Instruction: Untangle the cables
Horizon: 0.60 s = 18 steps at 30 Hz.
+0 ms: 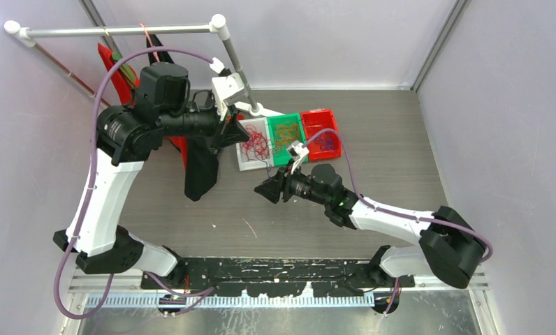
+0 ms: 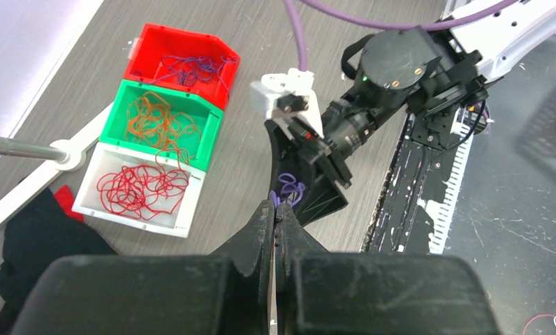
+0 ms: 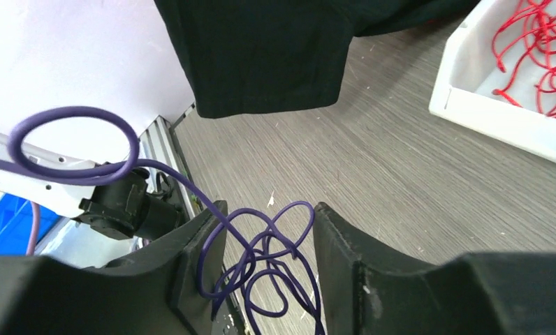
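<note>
A small clump of purple cable (image 3: 268, 258) hangs above the table between the spread jaws of my right gripper (image 3: 268, 216), touching its left finger. One strand runs up and left out of it. My right gripper (image 1: 267, 188) is low over the table in front of the bins. My left gripper (image 2: 275, 204) is shut, high above it; the purple clump (image 2: 290, 187) shows just past its tips, and a purple strand seems pinched there. Red cables (image 2: 142, 188) lie in a white bin (image 2: 139, 222), orange cables (image 2: 153, 118) in a green bin (image 2: 114, 115), and purple cables (image 2: 188, 70) in a red bin (image 2: 174, 38).
A white clothes rack (image 1: 121, 31) stands at the back left with a black garment (image 1: 202, 174) and a red garment (image 1: 121, 73) hanging from it; its foot (image 2: 45, 153) lies beside the bins. A black mounting plate (image 1: 261, 269) runs along the near edge.
</note>
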Available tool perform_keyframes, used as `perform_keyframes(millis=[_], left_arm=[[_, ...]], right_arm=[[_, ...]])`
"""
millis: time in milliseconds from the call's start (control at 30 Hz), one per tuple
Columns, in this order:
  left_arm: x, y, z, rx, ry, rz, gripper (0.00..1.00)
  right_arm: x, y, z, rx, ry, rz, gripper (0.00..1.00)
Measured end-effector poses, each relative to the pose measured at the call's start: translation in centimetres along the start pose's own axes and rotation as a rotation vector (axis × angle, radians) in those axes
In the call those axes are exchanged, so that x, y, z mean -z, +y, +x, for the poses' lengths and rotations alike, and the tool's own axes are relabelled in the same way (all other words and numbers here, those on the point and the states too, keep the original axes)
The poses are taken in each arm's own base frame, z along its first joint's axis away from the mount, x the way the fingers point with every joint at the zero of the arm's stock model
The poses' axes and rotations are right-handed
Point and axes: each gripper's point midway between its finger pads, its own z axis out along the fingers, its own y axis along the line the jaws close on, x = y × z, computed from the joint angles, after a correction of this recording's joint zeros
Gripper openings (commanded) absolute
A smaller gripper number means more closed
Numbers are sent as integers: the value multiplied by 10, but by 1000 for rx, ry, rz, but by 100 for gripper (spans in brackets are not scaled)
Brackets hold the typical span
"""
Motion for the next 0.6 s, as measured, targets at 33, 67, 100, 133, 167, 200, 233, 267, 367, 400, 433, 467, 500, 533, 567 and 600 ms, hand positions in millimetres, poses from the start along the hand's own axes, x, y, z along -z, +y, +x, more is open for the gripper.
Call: perform_keyframes(millis=[33,67,100,133,167,200,233,267,367,400,433,467,500,533,567,600], left_arm=[[-1,1,0,0,1,-5,0],[-2,2,1,0,2,-5,0],[-4,3,2,0,2,-6,0],[-7,4,4,2,6,-6,0],[-11,5,7,6,13,-4,0],[-14,6,11,13,23,-1,0],[-19,8,15,21,32,1,0],[-24,9,20,29,44,5,0],[-40,14,36,56,86,15,15],[-46,17,41,62,98,17,30],[-51,19,45,70,112,17,43],[-58,22,50,78,127,17,59],[-63,25,55,81,143,18,74],[-68,28,59,81,158,18,84],[-74,30,63,90,174,20,93],[-79,33,68,97,193,21,97]], right_arm=[[4,0,-3,-2,-7,7,55],[6,-1,-8,0,-19,13,54],[9,-1,-16,2,-39,17,52],[12,-2,-22,3,-56,23,48],[15,-4,-32,4,-75,32,44],[17,-6,-43,6,-97,39,39],[18,-8,-55,8,-120,47,35],[18,-9,-66,10,-139,53,30],[21,-14,-103,0,-198,77,16],[24,-18,-116,-6,-222,89,12],[26,-23,-129,-13,-244,107,8],[28,-29,-140,-20,-262,129,5],[31,-38,-153,-32,-278,164,3],[32,-49,-162,-43,-285,202,3],[33,-59,-169,-51,-290,238,3],[34,-72,-176,-58,-286,286,2]])
